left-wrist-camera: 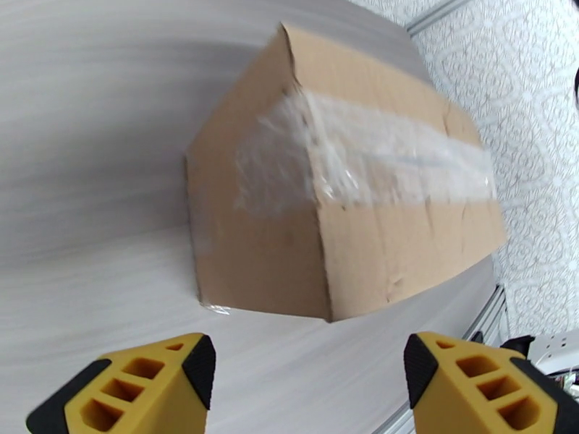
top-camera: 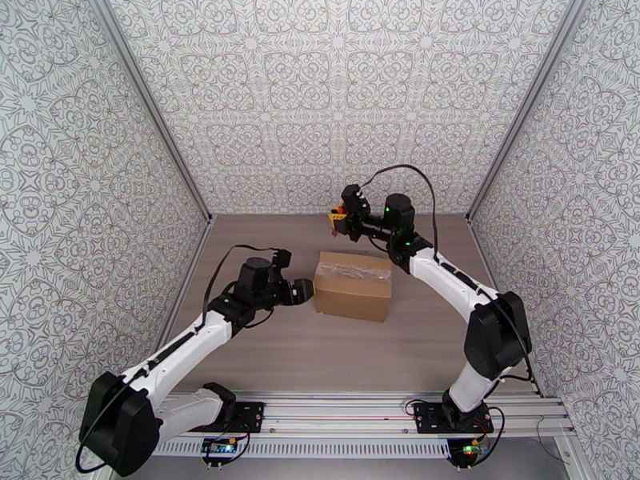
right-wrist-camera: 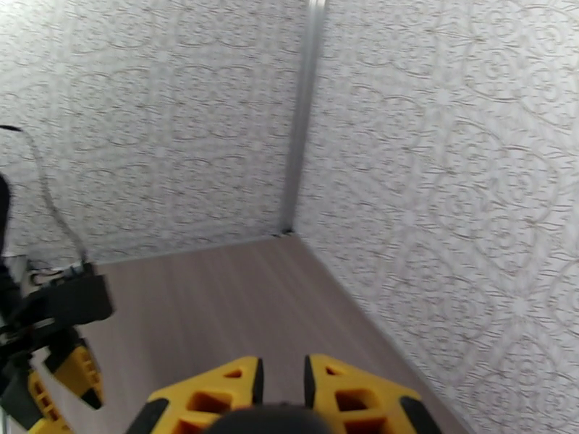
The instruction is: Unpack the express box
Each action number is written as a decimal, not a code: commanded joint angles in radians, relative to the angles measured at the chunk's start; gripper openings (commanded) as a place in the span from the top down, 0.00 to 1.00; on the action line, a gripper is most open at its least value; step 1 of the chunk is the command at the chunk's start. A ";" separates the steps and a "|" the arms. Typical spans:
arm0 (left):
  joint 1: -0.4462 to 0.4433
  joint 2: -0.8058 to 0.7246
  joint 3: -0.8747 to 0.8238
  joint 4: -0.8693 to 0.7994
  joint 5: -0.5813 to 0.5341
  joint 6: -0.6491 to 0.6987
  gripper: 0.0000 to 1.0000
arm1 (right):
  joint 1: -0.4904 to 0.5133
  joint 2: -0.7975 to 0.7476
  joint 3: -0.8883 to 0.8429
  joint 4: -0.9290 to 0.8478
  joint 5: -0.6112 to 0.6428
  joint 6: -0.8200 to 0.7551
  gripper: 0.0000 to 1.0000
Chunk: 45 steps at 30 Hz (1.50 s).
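Note:
The express box [top-camera: 354,286] is a brown cardboard carton lying flat mid-table, its flaps sealed by clear shiny tape [left-wrist-camera: 391,150]. My left gripper [top-camera: 302,290] is at the box's left end, just short of it. In the left wrist view its yellow fingers [left-wrist-camera: 137,385] stand wide open with nothing between them, and the box [left-wrist-camera: 347,211] lies just ahead. My right gripper [top-camera: 336,221] hangs raised behind the box's far edge. Its jaws are nearly together on a red-and-black utility knife [top-camera: 342,209], whose dark body [right-wrist-camera: 264,419] shows at the fingers [right-wrist-camera: 210,399].
Patterned walls close the table on the left, back and right, with metal posts [right-wrist-camera: 304,110] in the corners. A rail [top-camera: 352,418] carrying both arm bases runs along the near edge. Bare wooden tabletop [top-camera: 264,346] lies in front of the box.

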 commanded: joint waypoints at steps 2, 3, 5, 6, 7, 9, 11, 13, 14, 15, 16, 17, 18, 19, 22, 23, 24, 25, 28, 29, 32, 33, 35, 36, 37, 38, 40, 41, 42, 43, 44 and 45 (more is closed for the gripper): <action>0.070 0.028 0.013 0.036 0.171 -0.009 0.25 | -0.001 0.019 -0.020 0.167 -0.160 0.165 1.00; 0.078 0.040 0.019 0.042 0.201 -0.006 0.25 | 0.002 0.021 -0.027 0.179 -0.169 0.184 1.00; 0.084 0.075 0.043 0.045 0.251 0.008 0.25 | 0.011 0.019 -0.045 0.179 -0.173 0.184 1.00; 0.084 0.098 0.060 0.040 0.271 0.015 0.25 | 0.017 0.015 -0.058 0.181 -0.168 0.179 1.00; 0.085 0.119 0.076 0.039 0.293 0.022 0.26 | 0.021 0.011 -0.072 0.179 -0.163 0.177 1.00; 0.086 0.155 0.098 0.047 0.320 0.029 0.26 | 0.030 0.008 -0.097 0.182 -0.151 0.172 1.00; 0.089 0.179 0.108 0.073 0.354 0.028 0.26 | 0.036 0.007 -0.119 0.183 -0.124 0.156 1.00; 0.096 0.200 0.118 0.091 0.378 0.027 0.26 | 0.047 0.010 -0.131 0.184 -0.107 0.141 1.00; 0.098 0.210 0.122 0.096 0.390 0.027 0.26 | 0.050 0.013 -0.131 0.188 -0.104 0.141 1.00; 0.102 0.220 0.127 0.099 0.398 0.029 0.26 | 0.054 0.016 -0.132 0.191 -0.102 0.140 1.00; 0.107 0.231 0.131 0.100 0.409 0.031 0.26 | 0.058 0.017 -0.131 0.193 -0.097 0.140 1.00; 0.110 0.241 0.133 0.105 0.423 0.031 0.26 | 0.061 0.019 -0.131 0.195 -0.093 0.140 1.00; 0.113 0.251 0.135 0.111 0.439 0.029 0.27 | 0.065 0.021 -0.133 0.195 -0.088 0.139 1.00; 0.116 0.263 0.135 0.111 0.447 0.032 0.27 | 0.068 0.022 -0.134 0.195 -0.084 0.140 1.00; 0.125 0.286 0.134 0.120 0.476 0.041 0.28 | 0.072 0.025 -0.143 0.205 -0.076 0.150 1.00; 0.128 0.292 0.134 0.121 0.483 0.044 0.28 | 0.073 0.025 -0.147 0.207 -0.076 0.151 1.00; 0.132 0.301 0.134 0.119 0.485 0.047 0.28 | 0.074 0.027 -0.152 0.208 -0.073 0.153 1.00; 0.134 0.308 0.135 0.118 0.487 0.050 0.28 | 0.076 0.026 -0.155 0.207 -0.070 0.151 1.00; 0.135 0.326 0.134 0.126 0.490 0.054 0.29 | 0.079 0.022 -0.168 0.196 -0.059 0.139 1.00; 0.135 0.331 0.132 0.132 0.490 0.052 0.29 | 0.081 0.024 -0.170 0.187 -0.057 0.131 1.00; 0.138 0.349 0.129 0.147 0.494 0.049 0.29 | 0.086 0.029 -0.176 0.175 -0.052 0.116 1.00; 0.137 0.357 0.129 0.150 0.496 0.050 0.29 | 0.087 0.032 -0.178 0.181 -0.048 0.116 1.00; 0.136 0.367 0.129 0.150 0.498 0.052 0.29 | 0.087 0.036 -0.178 0.189 -0.040 0.114 1.00; 0.137 0.369 0.129 0.150 0.498 0.054 0.29 | 0.087 0.038 -0.178 0.191 -0.038 0.113 1.00; 0.137 0.373 0.129 0.148 0.498 0.054 0.29 | 0.088 0.041 -0.176 0.190 -0.039 0.113 1.00; 0.137 0.375 0.127 0.150 0.498 0.054 0.30 | 0.087 0.043 -0.176 0.191 -0.042 0.114 1.00; 0.138 0.381 0.126 0.151 0.496 0.054 0.30 | 0.090 0.047 -0.179 0.197 -0.051 0.120 1.00; 0.138 0.382 0.126 0.153 0.495 0.053 0.30 | 0.092 0.047 -0.181 0.196 -0.053 0.120 1.00; 0.139 0.384 0.124 0.156 0.493 0.052 0.30 | 0.092 0.048 -0.185 0.195 -0.053 0.118 1.00; 0.138 0.387 0.123 0.157 0.493 0.051 0.30 | 0.093 0.047 -0.190 0.194 -0.049 0.115 1.00; 0.139 0.388 0.123 0.159 0.492 0.050 0.30 | 0.095 0.047 -0.195 0.194 -0.043 0.113 1.00; 0.139 0.390 0.123 0.160 0.491 0.049 0.31 | 0.095 0.047 -0.201 0.194 -0.040 0.112 1.00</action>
